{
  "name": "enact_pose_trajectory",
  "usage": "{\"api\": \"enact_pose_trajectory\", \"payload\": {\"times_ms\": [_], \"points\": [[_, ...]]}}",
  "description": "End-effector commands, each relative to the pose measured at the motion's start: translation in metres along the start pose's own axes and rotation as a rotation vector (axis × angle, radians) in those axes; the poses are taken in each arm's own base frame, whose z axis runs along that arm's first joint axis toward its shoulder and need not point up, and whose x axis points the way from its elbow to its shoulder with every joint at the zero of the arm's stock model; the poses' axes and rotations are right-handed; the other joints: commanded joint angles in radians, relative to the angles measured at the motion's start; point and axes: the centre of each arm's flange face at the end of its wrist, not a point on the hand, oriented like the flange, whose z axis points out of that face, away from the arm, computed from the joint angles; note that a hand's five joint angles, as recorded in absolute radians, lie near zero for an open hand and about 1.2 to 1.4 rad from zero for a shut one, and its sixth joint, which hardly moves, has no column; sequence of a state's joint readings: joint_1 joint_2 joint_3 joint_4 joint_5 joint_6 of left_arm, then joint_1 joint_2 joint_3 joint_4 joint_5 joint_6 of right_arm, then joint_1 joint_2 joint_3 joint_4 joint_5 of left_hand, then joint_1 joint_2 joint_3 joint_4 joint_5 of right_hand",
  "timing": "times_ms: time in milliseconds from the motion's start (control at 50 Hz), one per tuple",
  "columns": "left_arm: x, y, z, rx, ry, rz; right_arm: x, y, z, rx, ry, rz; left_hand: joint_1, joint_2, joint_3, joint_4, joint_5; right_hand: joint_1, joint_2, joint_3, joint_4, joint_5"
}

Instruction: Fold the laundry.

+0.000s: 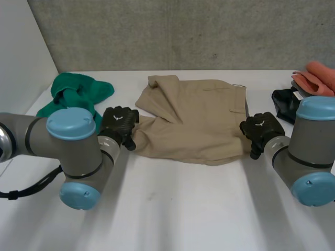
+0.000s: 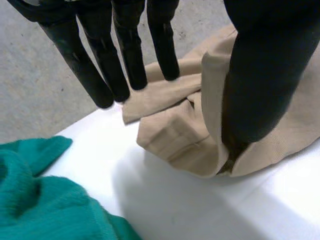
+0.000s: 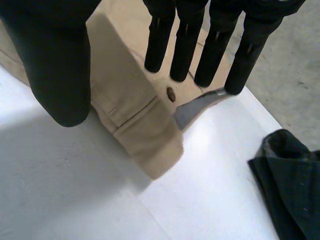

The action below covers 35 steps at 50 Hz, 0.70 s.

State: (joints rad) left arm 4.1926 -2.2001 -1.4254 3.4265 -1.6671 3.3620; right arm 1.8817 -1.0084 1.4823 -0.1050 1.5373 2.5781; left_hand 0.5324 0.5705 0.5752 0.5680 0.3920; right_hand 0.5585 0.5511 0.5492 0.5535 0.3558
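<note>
Beige trousers (image 1: 199, 120), laid on the tabletop (image 1: 183, 209), are straddled at opposite ends by the left hand (image 1: 118, 124) and right hand (image 1: 260, 129), fingers straight and unclosed, seemingly positioned for a folding grasp.

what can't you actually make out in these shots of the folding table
- Head view: pink cloth is cut off by the edge, shape unknown.
- Head view: dark cloth runs behind the right arm; the right wrist view's edge cuts it too.
- Head view: green cloth is partly behind the left arm.
- Left wrist view: the thumb of the left hand covers the khaki garment beneath, so contact there is unclear.
</note>
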Motion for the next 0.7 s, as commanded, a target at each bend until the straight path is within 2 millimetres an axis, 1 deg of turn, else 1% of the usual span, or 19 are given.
{"api": "enact_pose_trajectory", "payload": {"times_ms": [20,60,100,120,180,220,260,300,360,420,500,520,560,600,640,660,700], "points": [[-0.010,-0.038,-0.020,0.059,-0.028,0.010,0.019,-0.028,-0.030,0.052,0.053,0.056,-0.058,-0.096,-0.100,-0.093,-0.092,-0.055,-0.048,-0.046,-0.050,-0.027],[-0.014,-0.045,-0.029,0.073,-0.033,0.008,0.021,-0.029,-0.040,0.054,0.049,0.076,-0.113,-0.151,-0.156,-0.149,-0.147,-0.058,-0.051,-0.049,-0.053,-0.030],[-0.016,-0.049,-0.036,0.078,-0.034,0.012,0.024,-0.030,-0.045,0.055,0.051,0.077,-0.186,-0.224,-0.229,-0.222,-0.221,-0.055,-0.048,-0.046,-0.050,-0.027],[-0.016,-0.051,-0.044,0.077,-0.025,0.022,0.024,-0.030,-0.047,0.053,0.048,0.073,-0.283,-0.321,-0.326,-0.318,-0.317,-0.052,-0.045,-0.043,-0.047,-0.024],[-0.015,-0.049,-0.056,0.060,-0.006,0.049,0.025,-0.024,-0.054,0.022,0.025,0.036,-0.316,-0.354,-0.359,-0.352,-0.350,-0.043,-0.036,-0.034,-0.038,-0.015],[-0.012,-0.044,-0.068,0.029,0.019,0.084,0.025,-0.017,-0.058,-0.011,0.002,0.000,-0.310,-0.348,-0.353,-0.346,-0.344,-0.014,-0.007,-0.005,-0.009,0.014],[-0.010,-0.040,-0.075,0.011,0.038,0.101,0.024,-0.011,-0.059,-0.031,-0.018,-0.022,-0.263,-0.302,-0.306,-0.299,-0.298,0.001,0.008,0.010,0.006,0.029],[-0.004,-0.033,-0.084,-0.018,0.070,0.128,0.022,-0.005,-0.061,-0.045,-0.055,-0.044,-0.108,-0.146,-0.151,-0.144,-0.142,0.082,0.090,0.092,0.087,0.111],[0.000,-0.023,-0.089,-0.053,0.096,0.144,0.019,0.003,-0.061,-0.049,-0.098,-0.059,0.083,0.044,0.040,0.047,0.048,0.162,0.169,0.171,0.167,0.190],[0.002,-0.017,-0.087,-0.077,0.111,0.144,0.018,0.009,-0.060,-0.051,-0.122,-0.054,0.136,0.098,0.093,0.100,0.102,0.227,0.234,0.236,0.232,0.255],[0.006,-0.005,-0.078,-0.112,0.148,0.132,0.015,0.015,-0.053,-0.030,-0.146,-0.040,0.028,-0.010,-0.015,-0.008,-0.006,0.198,0.205,0.207,0.202,0.226],[0.008,-0.001,-0.072,-0.119,0.164,0.124,0.013,0.018,-0.048,-0.012,-0.152,-0.035,-0.048,-0.086,-0.091,-0.084,-0.082,0.148,0.155,0.157,0.153,0.176],[0.009,0.003,-0.065,-0.126,0.177,0.115,0.012,0.020,-0.042,0.008,-0.151,-0.031,-0.090,-0.128,-0.133,-0.125,-0.124,0.063,0.070,0.072,0.068,0.091],[0.012,0.004,-0.054,-0.119,0.192,0.112,0.010,0.023,-0.034,0.036,-0.147,-0.029,-0.154,-0.192,-0.197,-0.190,-0.188,0.004,0.011,0.013,0.009,0.032],[0.014,0.004,-0.046,-0.112,0.200,0.113,0.011,0.023,-0.029,0.059,-0.135,-0.030,-0.175,-0.213,-0.218,-0.211,-0.209,-0.005,0.002,0.004,0.000,0.023],[0.016,0.004,-0.037,-0.102,0.201,0.107,0.011,0.024,-0.026,0.068,-0.131,-0.030,-0.175,-0.213,-0.218,-0.211,-0.209,-0.011,-0.004,-0.002,-0.006,0.017],[0.018,0.004,-0.029,-0.095,0.203,0.112,0.011,0.025,-0.017,0.097,-0.109,-0.032,-0.178,-0.216,-0.221,-0.214,-0.212,-0.070,-0.062,-0.060,-0.065,-0.041]]}}
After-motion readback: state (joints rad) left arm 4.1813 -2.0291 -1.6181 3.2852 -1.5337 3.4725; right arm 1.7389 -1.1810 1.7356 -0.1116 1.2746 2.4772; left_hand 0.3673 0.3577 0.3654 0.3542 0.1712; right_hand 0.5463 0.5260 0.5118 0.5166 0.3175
